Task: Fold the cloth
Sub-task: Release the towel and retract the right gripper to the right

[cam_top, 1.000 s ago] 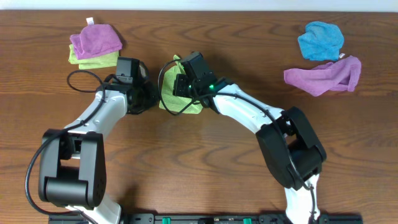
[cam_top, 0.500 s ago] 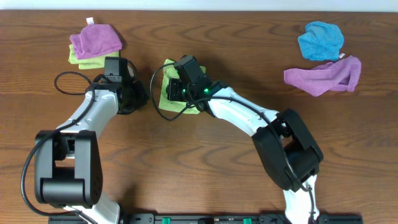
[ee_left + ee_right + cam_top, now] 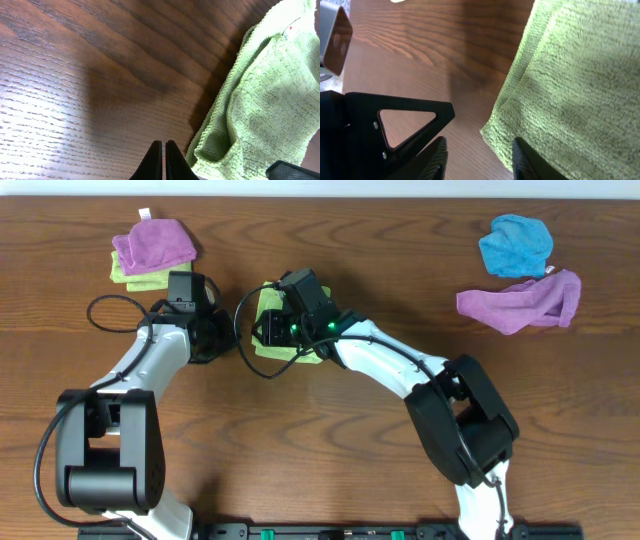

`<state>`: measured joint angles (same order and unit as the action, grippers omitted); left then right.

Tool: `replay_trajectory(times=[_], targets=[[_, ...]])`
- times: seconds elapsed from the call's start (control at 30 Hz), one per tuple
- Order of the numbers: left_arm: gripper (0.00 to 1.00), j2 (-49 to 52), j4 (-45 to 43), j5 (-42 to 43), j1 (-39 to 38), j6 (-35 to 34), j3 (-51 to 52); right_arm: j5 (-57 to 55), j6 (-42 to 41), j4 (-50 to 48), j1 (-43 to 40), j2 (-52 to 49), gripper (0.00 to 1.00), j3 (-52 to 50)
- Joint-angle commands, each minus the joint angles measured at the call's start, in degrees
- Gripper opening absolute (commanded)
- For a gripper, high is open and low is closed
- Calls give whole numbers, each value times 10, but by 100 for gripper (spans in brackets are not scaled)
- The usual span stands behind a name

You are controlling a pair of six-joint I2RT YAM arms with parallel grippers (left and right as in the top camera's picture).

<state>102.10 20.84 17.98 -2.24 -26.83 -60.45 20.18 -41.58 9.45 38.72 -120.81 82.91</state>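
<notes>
The lime-green cloth point(image 3: 290, 353) lies folded small on the wooden table, mostly under my right arm. In the right wrist view the cloth point(image 3: 570, 75) fills the right side, its corner edge between the fingers. My right gripper point(image 3: 262, 332) point(image 3: 480, 160) is open low over the cloth's left edge, with one finger over the cloth and the other over bare wood. My left gripper point(image 3: 225, 342) point(image 3: 163, 160) is shut and empty on bare wood just left of the cloth point(image 3: 260, 100). A small white tag point(image 3: 291, 31) shows at the cloth's far edge.
A purple cloth point(image 3: 155, 242) lies on another lime-green one point(image 3: 150, 277) at the back left. A bright blue cloth point(image 3: 515, 245) and a second purple cloth point(image 3: 525, 300) lie at the back right. The left arm's black frame point(image 3: 395, 125) is close to my right gripper.
My left gripper has drawn back to the left, off the cloth. My right gripper has moved left and slightly to the front over the cloth, which now lies more compact beneath it.
</notes>
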Motion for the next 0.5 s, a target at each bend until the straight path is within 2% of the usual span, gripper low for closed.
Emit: replay_trajectory(times=[0.0,0.03,0.13,0.23,0.27,0.33,0.47], targets=[[18,-14,4,-3,4,7,1,6,18,15,-19,19,51,14],[29,-14,5,2,3,4,1,1,36,27,-29,30,54,14],[49,-17,16,15,3,-11,1,-19,104,80,-61,67,65,14],[63,-19,19,45,3,-19,1,-35,169,154,-99,110,71,14],[68,-19,19,53,3,-24,1,-38,186,181,-112,124,77,14],[80,-19,25,71,3,-34,1,-39,215,240,-140,155,99,14],[98,-19,41,93,3,-37,1,-59,283,360,-188,222,99,14]])
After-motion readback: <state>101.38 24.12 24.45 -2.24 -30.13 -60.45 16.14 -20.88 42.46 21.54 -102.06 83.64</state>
